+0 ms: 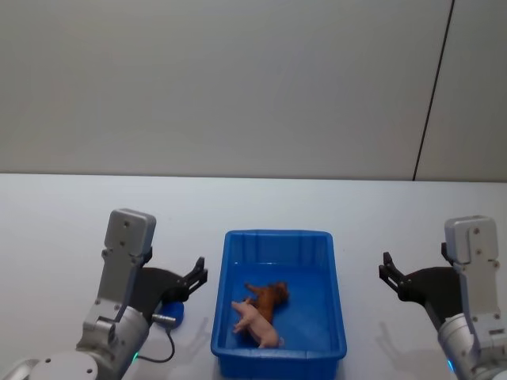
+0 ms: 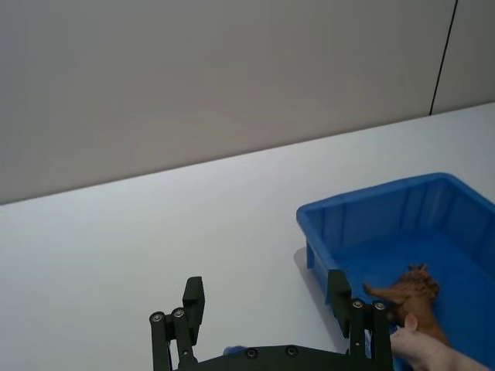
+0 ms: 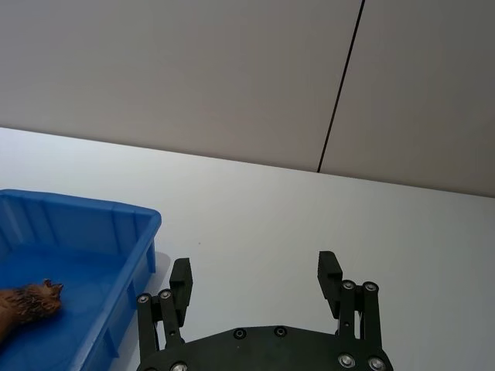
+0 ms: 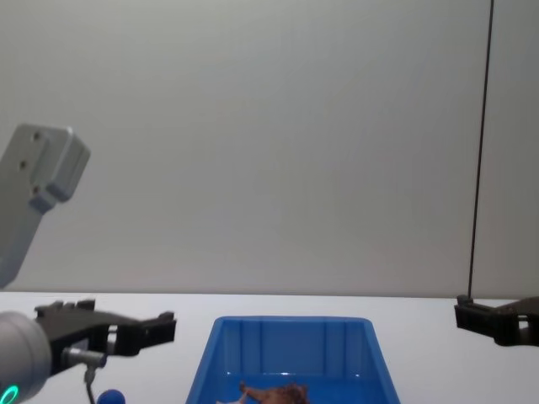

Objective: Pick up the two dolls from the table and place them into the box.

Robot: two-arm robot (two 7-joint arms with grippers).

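Dolls lie together inside the blue box (image 1: 279,305) on the white surface (image 1: 63,222): the reddish-brown doll (image 1: 268,298) touching the pink pig doll (image 1: 257,322). Left tool (image 1: 196,278) and right tool (image 1: 388,272) flank the box, both spread wide and empty. A blue knob (image 1: 173,313) sits under the left tool.
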